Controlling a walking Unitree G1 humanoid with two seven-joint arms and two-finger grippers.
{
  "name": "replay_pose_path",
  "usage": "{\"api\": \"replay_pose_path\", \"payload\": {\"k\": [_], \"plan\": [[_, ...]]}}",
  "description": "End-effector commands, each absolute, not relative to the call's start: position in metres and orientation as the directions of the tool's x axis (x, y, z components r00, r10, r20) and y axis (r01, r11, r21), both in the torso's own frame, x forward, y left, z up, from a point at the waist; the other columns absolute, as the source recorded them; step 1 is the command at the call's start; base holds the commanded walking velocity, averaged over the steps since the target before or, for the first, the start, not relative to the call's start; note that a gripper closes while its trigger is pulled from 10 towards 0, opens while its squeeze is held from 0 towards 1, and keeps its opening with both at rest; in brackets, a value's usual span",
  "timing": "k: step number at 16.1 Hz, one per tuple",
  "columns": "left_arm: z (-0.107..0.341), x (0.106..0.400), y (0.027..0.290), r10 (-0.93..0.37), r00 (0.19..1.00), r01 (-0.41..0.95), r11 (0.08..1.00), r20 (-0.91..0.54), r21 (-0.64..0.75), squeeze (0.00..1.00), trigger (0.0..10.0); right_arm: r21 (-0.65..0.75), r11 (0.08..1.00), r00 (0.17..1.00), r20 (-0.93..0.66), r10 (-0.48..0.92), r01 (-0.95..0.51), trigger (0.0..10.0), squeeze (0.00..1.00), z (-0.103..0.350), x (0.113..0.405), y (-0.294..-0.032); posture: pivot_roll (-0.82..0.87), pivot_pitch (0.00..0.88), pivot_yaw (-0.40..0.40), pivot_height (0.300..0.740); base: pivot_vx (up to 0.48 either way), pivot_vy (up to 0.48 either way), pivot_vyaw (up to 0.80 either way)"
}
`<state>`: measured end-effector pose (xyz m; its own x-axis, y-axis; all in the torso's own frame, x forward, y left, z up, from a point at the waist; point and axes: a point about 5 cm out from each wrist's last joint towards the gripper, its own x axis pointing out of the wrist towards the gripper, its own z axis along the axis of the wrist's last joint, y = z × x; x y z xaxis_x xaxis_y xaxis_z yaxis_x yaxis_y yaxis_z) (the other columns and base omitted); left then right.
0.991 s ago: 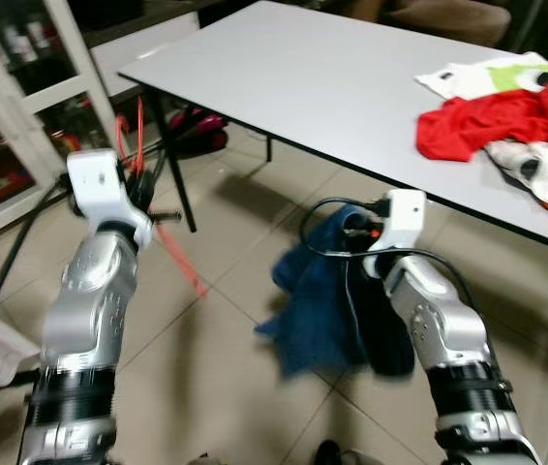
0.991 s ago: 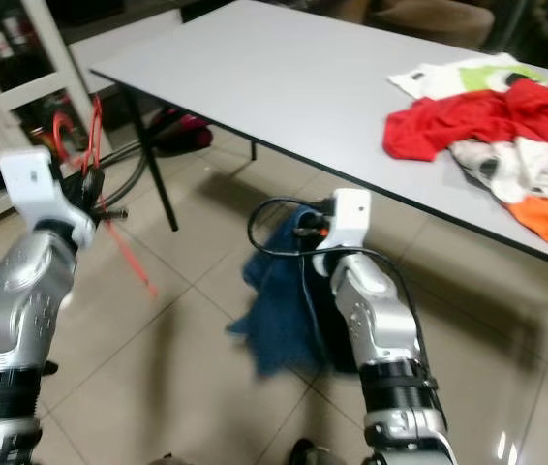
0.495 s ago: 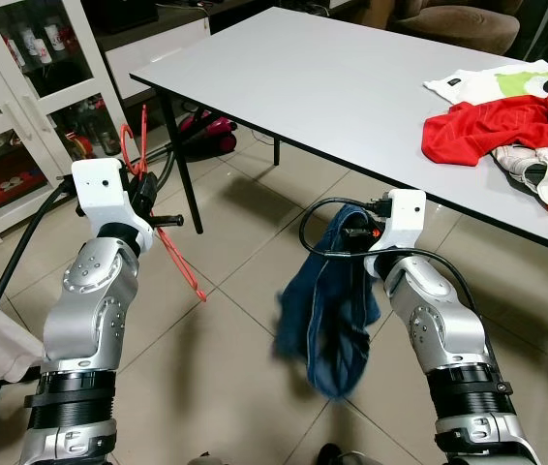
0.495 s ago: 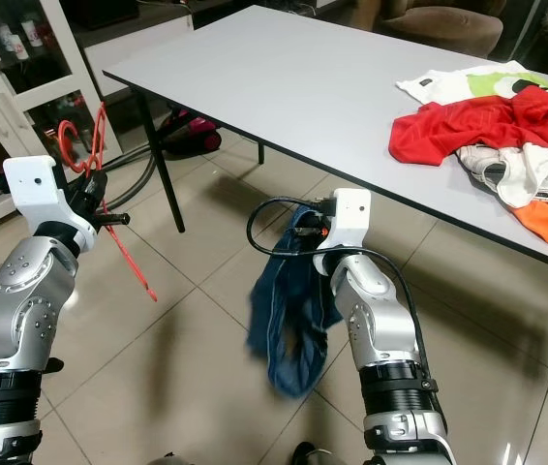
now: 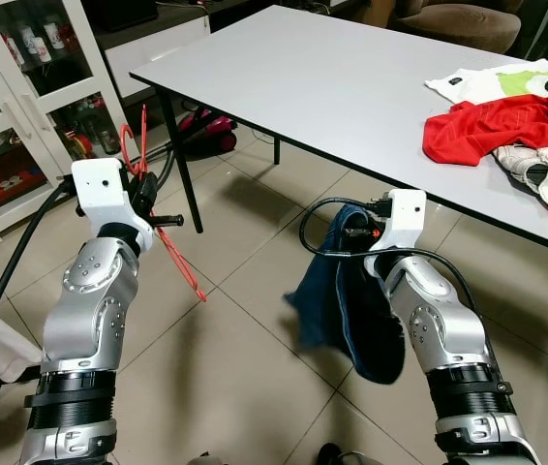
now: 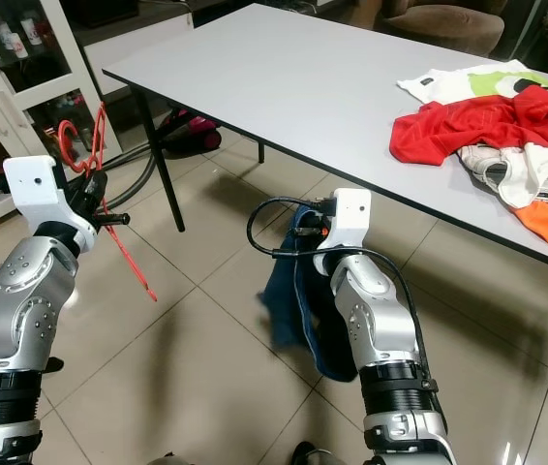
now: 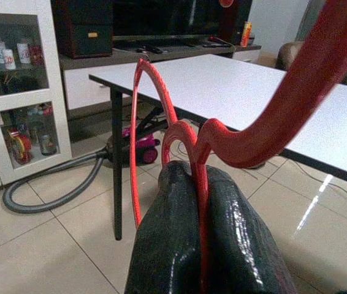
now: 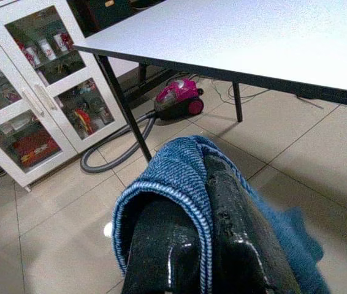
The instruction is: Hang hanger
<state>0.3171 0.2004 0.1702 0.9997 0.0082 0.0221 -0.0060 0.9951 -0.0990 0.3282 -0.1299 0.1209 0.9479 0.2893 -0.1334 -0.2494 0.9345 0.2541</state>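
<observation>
The hanger (image 5: 163, 228) was thin, glossy red plastic, its hook curving up and one arm slanting down toward the tiled floor (image 5: 235, 368), clenched in the left end effector (image 7: 201, 202) in front of the worktop (image 5: 351, 87). The right end effector (image 8: 207, 208) gripped a blue denim garment (image 5: 347, 310) hanging limp just short of the worktop's dark edge. Bare tile lay open between the arms. Farther on, crumpled red, white and orange clothes (image 5: 511, 126) sat on the smooth grey worktop; a glass-fronted white cabinet (image 5: 22, 107) stood to its left
</observation>
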Motion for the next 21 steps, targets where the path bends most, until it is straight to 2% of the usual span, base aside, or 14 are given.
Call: {"api": "replay_pose_path", "payload": {"k": [1, 16, 17, 18, 21], "plan": [[0.178, 0.317, 0.199, -0.004, 0.999, 0.009, 0.997, 0.054, -0.081, 0.00, 10.0, 0.241, 0.936, 0.955, -0.082, 0.284, -0.258, 0.0, 0.00, 0.131, 0.329, -0.131, 0.02, 0.048, 0.024, 0.740, 0.000, 0.000, 0.00], [0.178, 0.317, 0.199, -0.004, 0.999, 0.009, 0.997, 0.054, -0.081, 0.00, 10.0, 0.241, 0.936, 0.955, -0.082, 0.284, -0.258, 0.0, 0.00, 0.131, 0.329, -0.131, 0.02, 0.048, 0.024, 0.740, 0.000, 0.000, 0.00], [0.159, 0.304, 0.192, 0.021, 0.999, -0.018, 0.997, 0.029, -0.075, 0.00, 10.0, 0.165, 0.950, 0.954, -0.100, 0.283, -0.265, 0.0, 0.00, 0.124, 0.330, -0.124, 0.12, 0.064, -0.041, 0.740, 0.000, 0.000, 0.00], [0.143, 0.294, 0.182, 0.051, 0.999, -0.051, 0.996, 0.002, -0.079, 0.00, 10.0, 0.130, 0.946, 0.943, -0.117, 0.312, -0.297, 0.0, 0.00, 0.116, 0.334, -0.111, 0.12, 0.065, -0.041, 0.740, 0.000, 0.000, 0.00], [0.142, 0.293, 0.183, 0.068, 0.998, -0.067, 0.995, 0.007, -0.077, 0.00, 10.0, 0.119, 0.944, 0.940, -0.117, 0.320, -0.306, 0.0, 0.00, 0.115, 0.334, -0.110, 0.11, 0.063, -0.040, 0.740, 0.255, 0.000, 0.00]]}}
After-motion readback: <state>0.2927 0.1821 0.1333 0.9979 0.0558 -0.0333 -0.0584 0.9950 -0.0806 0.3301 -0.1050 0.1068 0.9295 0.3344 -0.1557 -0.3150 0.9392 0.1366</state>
